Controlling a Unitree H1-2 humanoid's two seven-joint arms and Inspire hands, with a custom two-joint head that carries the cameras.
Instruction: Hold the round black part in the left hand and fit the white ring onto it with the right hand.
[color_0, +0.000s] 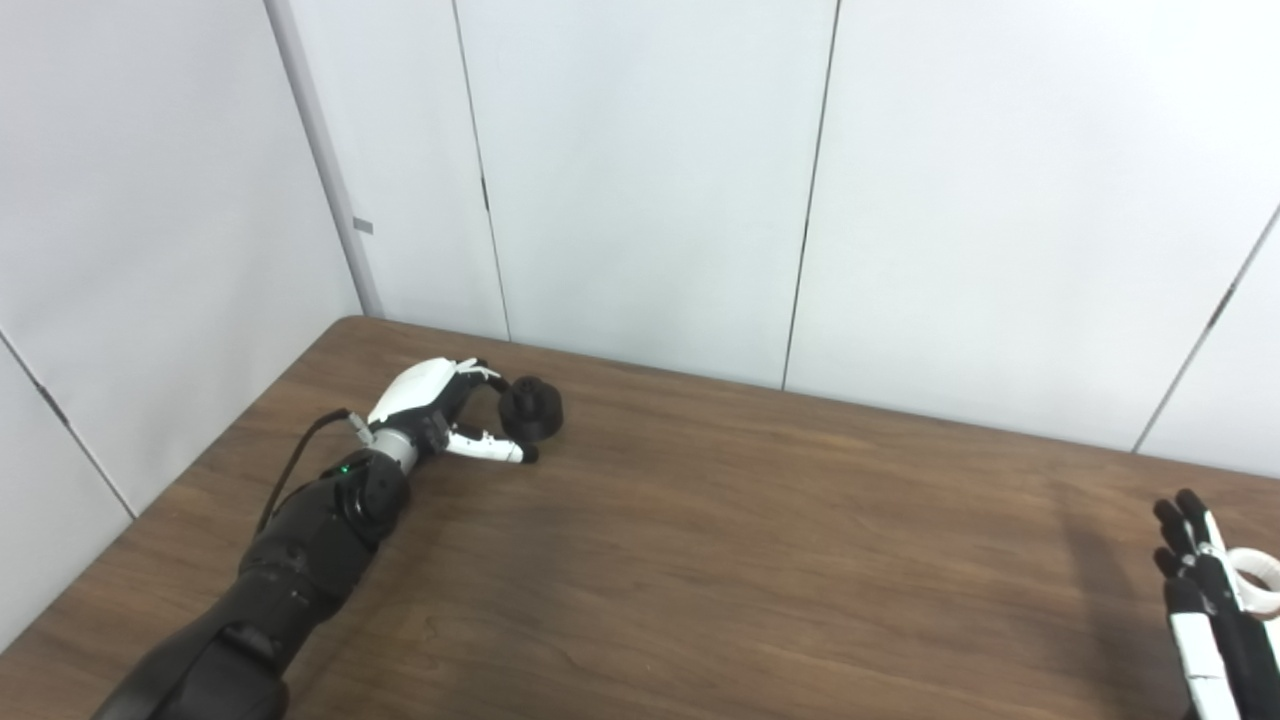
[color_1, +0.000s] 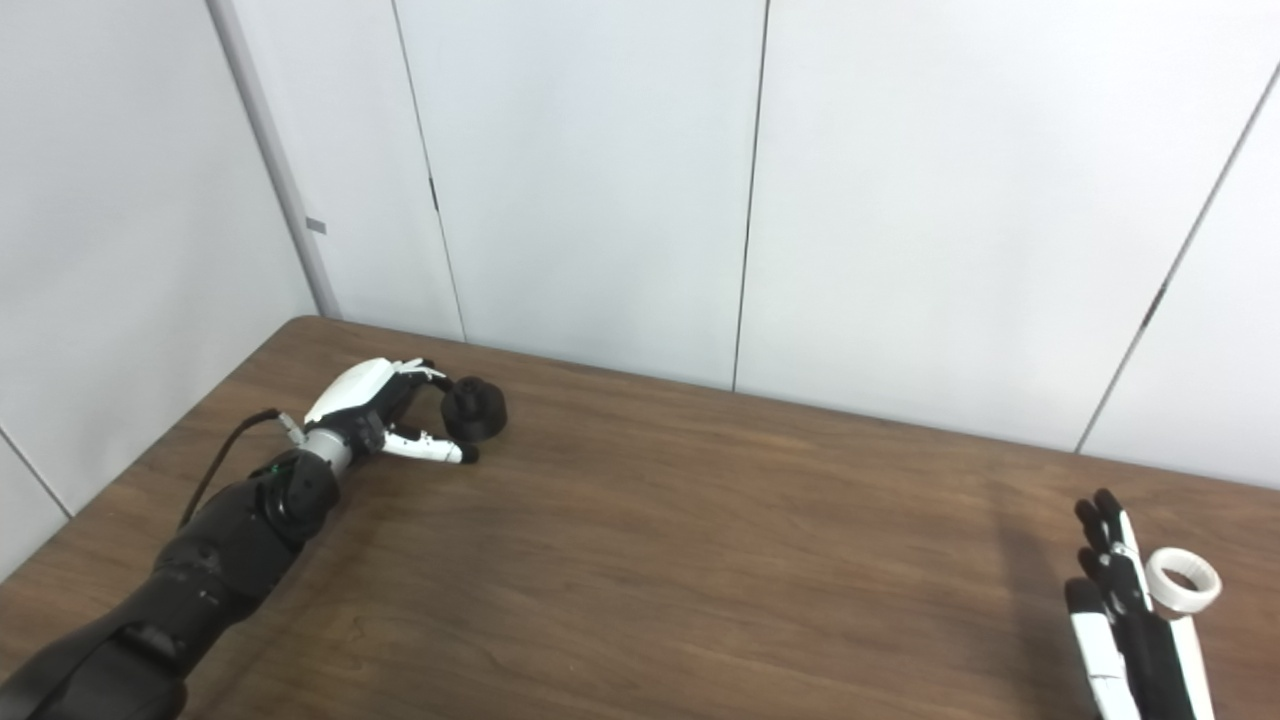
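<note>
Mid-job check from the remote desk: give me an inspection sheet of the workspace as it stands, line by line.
Surface: brown wooden table, bare in the middle.
Job's things: round black part far left; white ring near the right edge, not fitted.
Clutter: nothing seen.
Hands: left hand curled around the black part, firm grasp unclear; right hand beside the ring, fingers extended, contact unclear.
Cables: black cable looping at the left wrist.
Surroundings: white wall panels behind the table.

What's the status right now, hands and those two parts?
Left hand curled around round black part on the wooden table, grip unconfirmed. Right hand open beside white ring, not holding. Nothing between them.
</note>
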